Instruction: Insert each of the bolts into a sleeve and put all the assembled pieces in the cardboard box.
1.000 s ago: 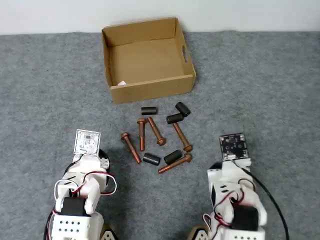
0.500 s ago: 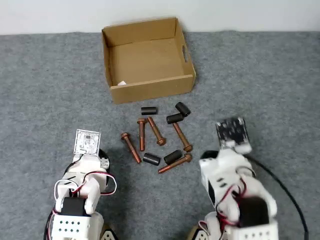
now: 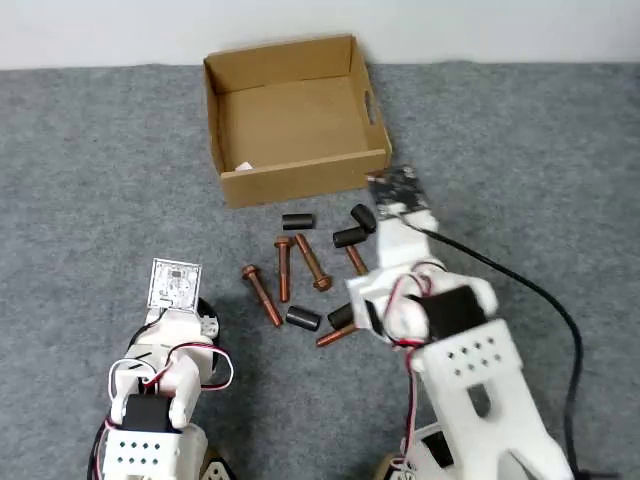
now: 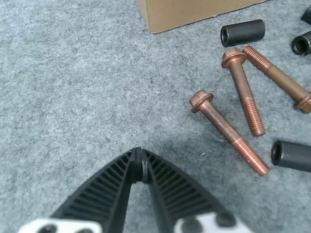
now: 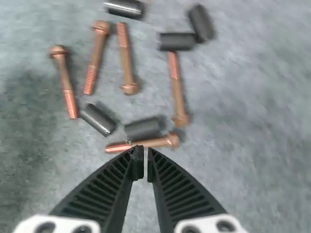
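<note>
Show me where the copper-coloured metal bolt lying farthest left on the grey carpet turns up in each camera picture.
High view: the copper-coloured metal bolt is the leftmost of the bolts.
Left wrist view: it is the bolt nearest the left gripper.
Right wrist view: it is the outermost bolt, next to two that lie close together.
Shared landmark: the short black cylindrical sleeve lying by its threaded tip.

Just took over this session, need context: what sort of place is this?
Probably a lab or hobby bench set up for robot practice: a grey carpet-like mat as work surface, a plain cardboard box, and loose copper-coloured bolts and black sleeves laid out.
</note>
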### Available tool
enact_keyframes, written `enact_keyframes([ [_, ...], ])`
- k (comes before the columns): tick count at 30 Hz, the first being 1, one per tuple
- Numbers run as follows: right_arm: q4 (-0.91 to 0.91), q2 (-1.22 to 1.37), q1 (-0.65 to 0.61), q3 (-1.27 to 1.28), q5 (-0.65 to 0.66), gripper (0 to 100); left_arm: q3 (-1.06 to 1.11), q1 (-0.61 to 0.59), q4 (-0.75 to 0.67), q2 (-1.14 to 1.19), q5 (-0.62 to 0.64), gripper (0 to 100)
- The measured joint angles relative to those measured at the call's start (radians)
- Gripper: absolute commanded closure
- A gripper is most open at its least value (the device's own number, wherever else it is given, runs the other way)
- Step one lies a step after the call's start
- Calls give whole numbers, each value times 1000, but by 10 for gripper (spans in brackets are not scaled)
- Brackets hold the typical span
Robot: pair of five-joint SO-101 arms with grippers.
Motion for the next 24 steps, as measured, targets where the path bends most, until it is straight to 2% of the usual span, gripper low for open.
enact_keyframes([
  [6, -95, 207, -95, -87, 44, 987, 0, 0, 0, 0, 0, 995],
  [12, -106, 404, -103, -218, 55, 983, 0, 0, 0, 0, 0, 995],
  [19, -68, 601, -104, -347, 132, 831, 0, 0, 0, 0, 0, 995],
  [24, -66, 773, -18, -514, 158, 816, 0, 0, 0, 0, 0, 995],
])
